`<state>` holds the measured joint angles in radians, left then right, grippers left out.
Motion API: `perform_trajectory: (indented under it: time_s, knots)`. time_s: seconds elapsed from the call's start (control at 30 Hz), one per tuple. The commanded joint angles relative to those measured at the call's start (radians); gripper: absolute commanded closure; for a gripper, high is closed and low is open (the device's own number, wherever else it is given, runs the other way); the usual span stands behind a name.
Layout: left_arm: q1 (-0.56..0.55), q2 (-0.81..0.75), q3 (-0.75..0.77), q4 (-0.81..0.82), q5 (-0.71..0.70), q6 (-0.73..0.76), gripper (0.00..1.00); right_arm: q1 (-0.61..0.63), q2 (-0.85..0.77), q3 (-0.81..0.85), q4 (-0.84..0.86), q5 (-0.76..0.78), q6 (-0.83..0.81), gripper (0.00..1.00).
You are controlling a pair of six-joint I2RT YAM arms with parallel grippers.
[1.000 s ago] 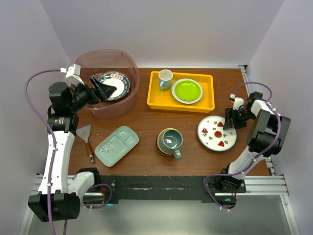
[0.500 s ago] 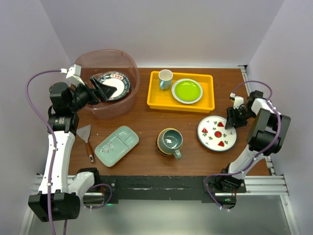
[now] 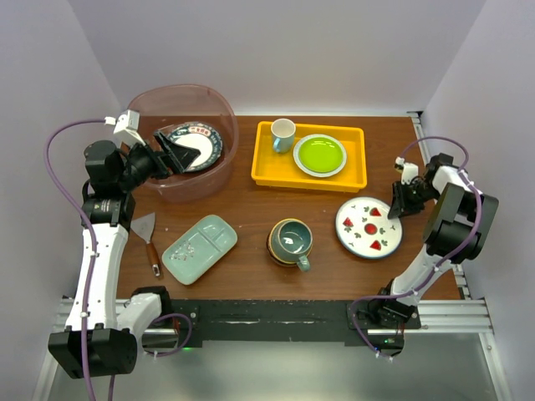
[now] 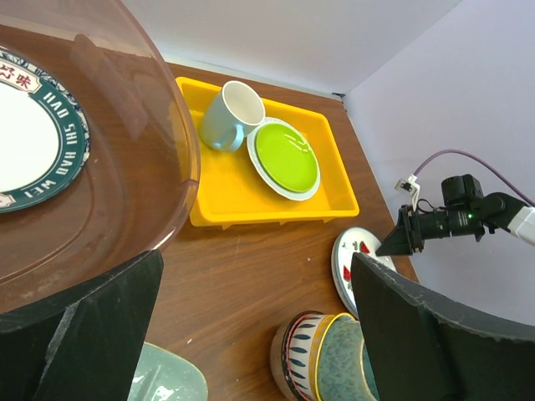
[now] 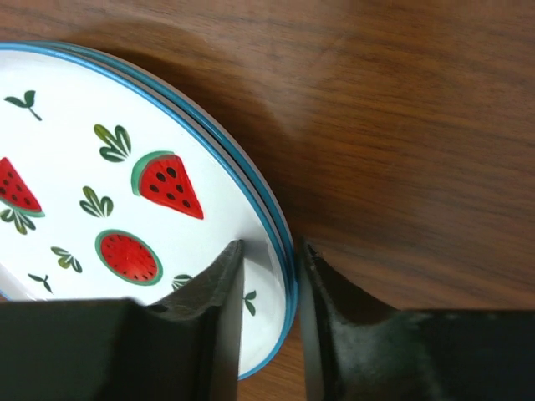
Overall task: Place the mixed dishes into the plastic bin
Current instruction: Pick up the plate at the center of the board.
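Right wrist: right end effector (image 5: 272, 251) straddles watermelon plate (image 5: 100, 167) rim

Table (image 5: 418, 125): brown wood grain, low sheen. Watermelon plate (image 5: 100, 192): looks like glazed ceramic, glossy white, blue rim. Bin (image 4: 159, 150): translucent plastic, smooth, shiny. Tray (image 4: 226, 188): opaque yellow plastic, smooth. Lime plate (image 4: 287, 157): glossy.

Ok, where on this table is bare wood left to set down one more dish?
The widest bare patch is the middle band: plastic bin and yellow tray behind it, divided tray and mug in front. A smaller one: the near edge, in front of the watermelon plate. The right side is crowded: the right gripper straddles that plate's rim.
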<state>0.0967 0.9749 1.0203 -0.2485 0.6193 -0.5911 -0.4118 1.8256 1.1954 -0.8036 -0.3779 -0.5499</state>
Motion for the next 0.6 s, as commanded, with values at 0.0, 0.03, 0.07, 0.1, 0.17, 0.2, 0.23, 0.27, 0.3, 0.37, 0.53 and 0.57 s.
perform_trajectory:
  time_s: [0.0, 0.03, 0.07, 0.1, 0.17, 0.2, 0.23, 0.27, 0.3, 0.37, 0.53, 0.57]
  knots:
    - [-0.005, -0.005, -0.002, 0.044, 0.030, -0.016, 0.00, 0.010, 0.049, -0.005, -0.019, -0.024, -0.048, 0.81]
    - [-0.005, -0.002, -0.003, 0.046, 0.033, -0.018, 0.00, 0.008, 0.049, -0.005, -0.025, -0.033, -0.051, 0.87]
    - [-0.005, -0.004, -0.003, 0.048, 0.034, -0.018, 0.00, 0.010, 0.047, -0.007, -0.028, -0.036, -0.056, 0.89]
    - [-0.005, -0.002, -0.003, 0.051, 0.037, -0.021, 0.00, 0.010, 0.040, -0.008, -0.029, -0.041, -0.062, 0.92]
    - [-0.005, -0.001, -0.003, 0.057, 0.043, -0.026, 0.00, 0.008, 0.032, -0.007, -0.037, -0.052, -0.067, 0.99]
    - [-0.003, -0.001, -0.003, 0.058, 0.045, -0.027, 0.00, 0.010, 0.021, -0.007, -0.039, -0.056, -0.073, 1.00]
    - [-0.005, 0.002, -0.005, 0.064, 0.049, -0.029, 0.00, 0.010, 0.014, -0.005, -0.046, -0.058, -0.077, 1.00]
    - [-0.005, 0.002, -0.006, 0.067, 0.053, -0.033, 0.00, 0.008, 0.006, -0.005, -0.049, -0.067, -0.082, 1.00]
    - [-0.005, 0.004, -0.006, 0.071, 0.056, -0.035, 0.00, 0.007, -0.009, -0.003, -0.052, -0.070, -0.088, 1.00]
    - [-0.003, 0.002, -0.008, 0.080, 0.062, -0.039, 0.00, 0.008, -0.026, -0.003, -0.062, -0.076, -0.094, 1.00]
    - [-0.005, 0.002, -0.011, 0.087, 0.071, -0.042, 0.00, 0.005, -0.083, 0.004, -0.081, -0.093, -0.107, 1.00]
    - [-0.005, 0.004, -0.011, 0.087, 0.071, -0.041, 0.00, 0.005, -0.091, 0.010, -0.085, -0.093, -0.108, 1.00]
